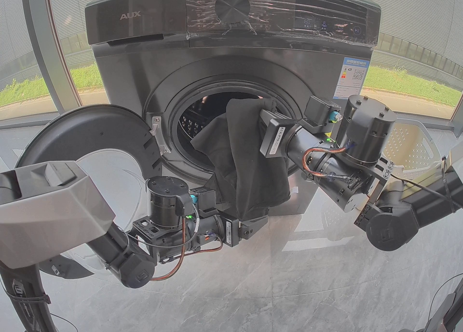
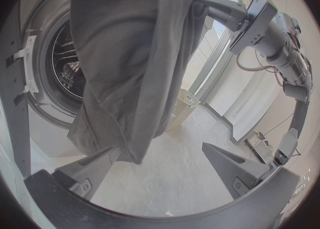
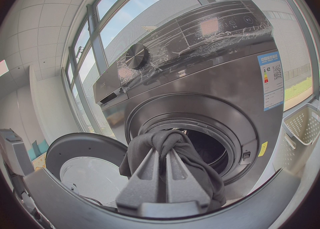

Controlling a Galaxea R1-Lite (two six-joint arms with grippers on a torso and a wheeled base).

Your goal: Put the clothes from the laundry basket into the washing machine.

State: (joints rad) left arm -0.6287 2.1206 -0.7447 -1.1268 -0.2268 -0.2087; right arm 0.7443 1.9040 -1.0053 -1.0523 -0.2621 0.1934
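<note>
A dark garment (image 1: 246,164) hangs in front of the washing machine's round drum opening (image 1: 197,120), its upper end at the rim. My right gripper (image 3: 165,151) is shut on the top of the garment (image 3: 186,159), holding it up at the mouth of the drum. My left gripper (image 2: 160,146) sits lower, just under the hanging cloth (image 2: 126,56), open, with the hem reaching one of its fingers (image 2: 96,166). The cream laundry basket (image 1: 415,147) stands on the floor to the right of the machine.
The machine's round door (image 1: 87,140) is swung fully open to the left, close to my left arm. Pale tiled floor (image 1: 289,289) lies in front. Large windows stand behind the machine (image 1: 231,24).
</note>
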